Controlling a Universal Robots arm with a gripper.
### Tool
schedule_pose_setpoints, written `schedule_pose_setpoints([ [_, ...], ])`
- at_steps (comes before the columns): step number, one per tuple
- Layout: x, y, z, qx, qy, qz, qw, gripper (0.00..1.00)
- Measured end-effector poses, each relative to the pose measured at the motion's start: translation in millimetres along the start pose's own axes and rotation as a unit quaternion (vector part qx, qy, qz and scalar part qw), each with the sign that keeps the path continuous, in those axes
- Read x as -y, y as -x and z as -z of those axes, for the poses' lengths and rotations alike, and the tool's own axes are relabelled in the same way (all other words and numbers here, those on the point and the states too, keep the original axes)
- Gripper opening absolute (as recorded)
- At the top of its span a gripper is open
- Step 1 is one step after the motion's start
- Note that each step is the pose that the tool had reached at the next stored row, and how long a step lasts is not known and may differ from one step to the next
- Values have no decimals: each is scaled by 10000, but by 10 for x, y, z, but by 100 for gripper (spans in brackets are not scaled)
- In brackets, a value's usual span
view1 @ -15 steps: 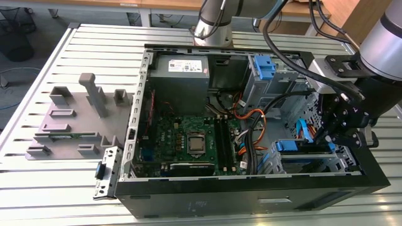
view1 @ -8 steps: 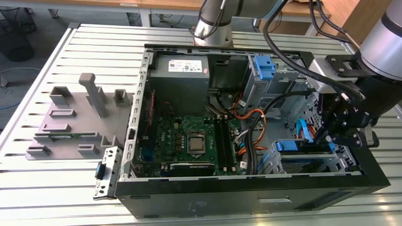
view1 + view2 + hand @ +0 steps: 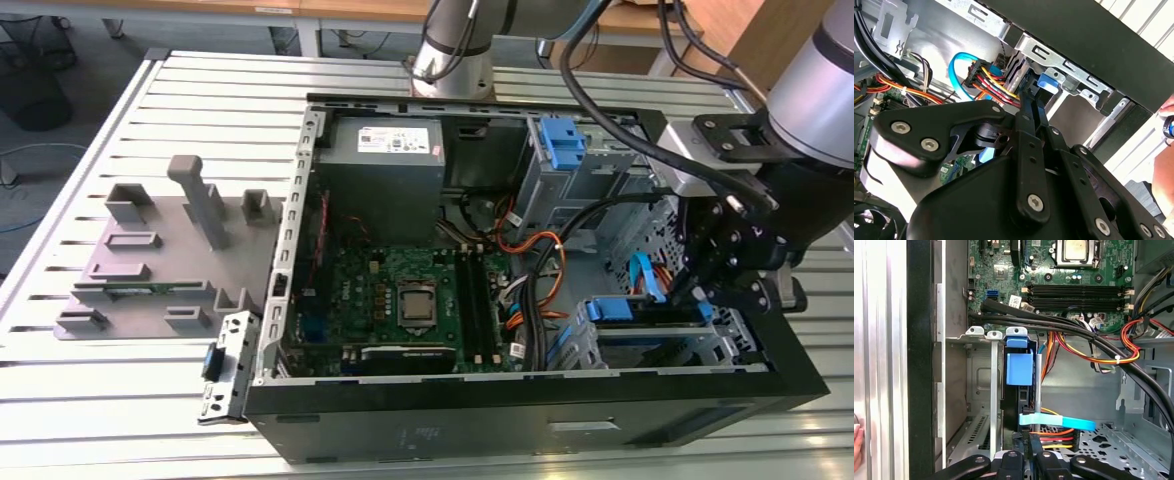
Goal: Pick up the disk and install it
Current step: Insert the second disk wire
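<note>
I hung my black gripper [image 3: 707, 290] inside the open black tower computer case [image 3: 534, 420], at the case's end on the exterior view's right, over the bare silver metal drive cage [image 3: 979, 390]. The disk, a flat drive with a blue plastic carrier frame [image 3: 1019, 369], stood on edge in a slot of that cage, its blue tab at the far end from me. In both wrist views my gripper [image 3: 1026, 460] sat at the disk's near edge; whether it was open or clamped on the disk [image 3: 1046, 82] I could not tell. A flat light-blue ribbon cable [image 3: 1064, 421] lay just beside the disk. Further off were the green motherboard [image 3: 400, 290] and the grey metal power supply box [image 3: 380, 150]
</note>
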State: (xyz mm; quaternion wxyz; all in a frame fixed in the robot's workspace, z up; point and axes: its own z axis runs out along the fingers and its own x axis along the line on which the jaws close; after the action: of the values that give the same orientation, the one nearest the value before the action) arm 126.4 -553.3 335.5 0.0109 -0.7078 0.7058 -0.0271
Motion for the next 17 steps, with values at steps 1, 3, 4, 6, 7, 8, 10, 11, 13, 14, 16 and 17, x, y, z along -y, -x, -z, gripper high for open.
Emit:
schedule_pose_setpoints([
  [1, 0, 0, -1, 10, 0, 0, 10000, 16],
  [3, 0, 0, -2, 30, 0, -1, 10000, 16],
  [4, 0, 0, -2, 44, 0, -2, 10000, 16],
  [6, 0, 0, -2, 65, 0, -3, 10000, 16],
  [7, 0, 0, -2, 67, 0, -4, 10000, 16],
  [8, 0, -1, -2, 67, 0, -4, 10000, 16],
  [10, 0, -4, -2, 67, 0, -4, 10000, 16],
  [11, 0, -6, -3, 67, 0, -4, 10000, 16],
  [13, 0, -13, -3, 67, 0, -4, 10000, 16],
  [14, 0, -16, -3, 67, 0, -4, 10000, 16],
  [16, 0, -17, -5, 67, 0, -4, 10000, 16],
  [17, -1, -18, -8, 67, 0, -4, 10000, 16],
])
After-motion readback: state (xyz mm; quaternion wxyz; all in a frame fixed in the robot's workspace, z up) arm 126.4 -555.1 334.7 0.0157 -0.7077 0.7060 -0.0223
